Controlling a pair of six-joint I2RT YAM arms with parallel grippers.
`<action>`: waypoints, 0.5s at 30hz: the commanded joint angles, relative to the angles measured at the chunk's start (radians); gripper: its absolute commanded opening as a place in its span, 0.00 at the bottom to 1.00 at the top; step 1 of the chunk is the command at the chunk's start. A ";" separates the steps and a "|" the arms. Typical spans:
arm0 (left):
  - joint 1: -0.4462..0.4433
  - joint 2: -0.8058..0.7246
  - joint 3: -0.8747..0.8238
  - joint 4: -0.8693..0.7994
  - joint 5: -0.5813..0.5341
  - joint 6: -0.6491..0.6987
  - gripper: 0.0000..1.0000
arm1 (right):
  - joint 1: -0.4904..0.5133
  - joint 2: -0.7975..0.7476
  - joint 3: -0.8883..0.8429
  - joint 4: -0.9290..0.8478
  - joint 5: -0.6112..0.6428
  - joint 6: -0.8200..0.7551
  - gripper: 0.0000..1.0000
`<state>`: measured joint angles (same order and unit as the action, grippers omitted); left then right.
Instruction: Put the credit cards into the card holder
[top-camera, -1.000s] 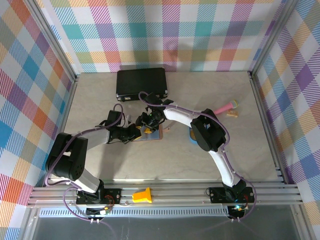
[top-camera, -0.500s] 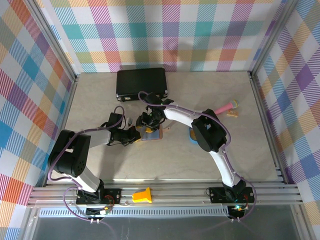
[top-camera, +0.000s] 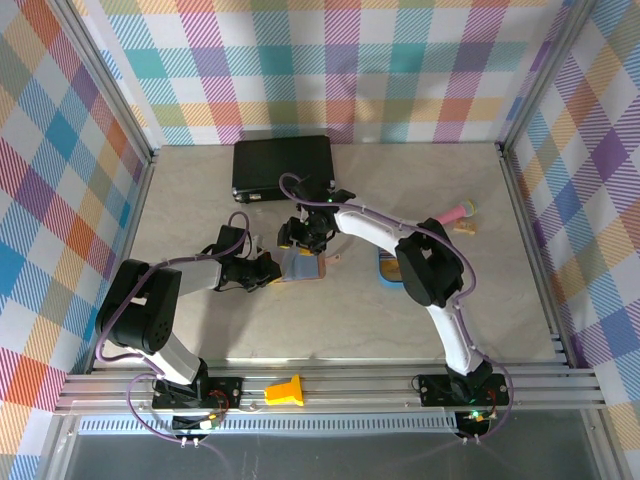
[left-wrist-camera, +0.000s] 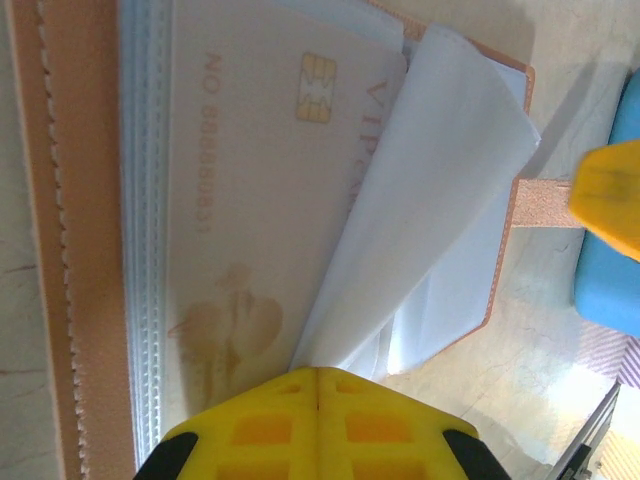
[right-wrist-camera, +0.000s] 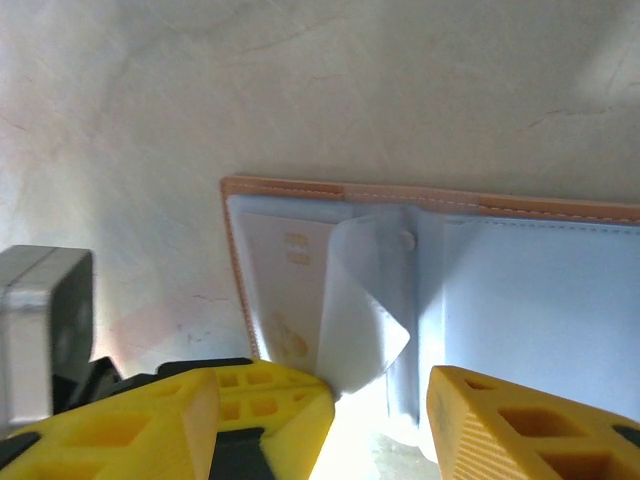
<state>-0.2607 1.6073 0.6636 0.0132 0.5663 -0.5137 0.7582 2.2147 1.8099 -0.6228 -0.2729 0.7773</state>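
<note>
At table centre, from above, we see the card holder (top-camera: 303, 266), with the left gripper (top-camera: 270, 270) at its 9 o'clock and the right gripper (top-camera: 300, 237) at 12. Left wrist: jaws pressed together, pinching a clear sleeve (left-wrist-camera: 440, 200) at 3 o'clock of a pinkish credit card (left-wrist-camera: 260, 180) tucked inside. Right wrist: jaws spread above the card holder.

Black case (top-camera: 283, 166) at back of table (top-camera: 190, 205); blue tray (top-camera: 385, 271) mid-right; pink obj (top-camera: 455, 212) far right; orange wedge (top-camera: 285, 391) on front rail (top-camera: 360, 389).
</note>
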 joint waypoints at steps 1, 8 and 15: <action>-0.011 -0.007 0.003 -0.028 -0.032 0.023 0.03 | 0.002 0.041 0.047 -0.038 -0.023 -0.049 0.57; -0.012 -0.007 0.013 -0.036 -0.030 0.023 0.04 | 0.003 0.072 0.051 0.031 -0.118 -0.038 0.56; -0.009 -0.076 0.037 -0.106 -0.054 0.046 0.06 | 0.006 0.064 0.029 0.157 -0.220 -0.031 0.53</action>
<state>-0.2607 1.5864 0.6743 -0.0254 0.5465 -0.4980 0.7589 2.2753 1.8290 -0.5362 -0.4191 0.7502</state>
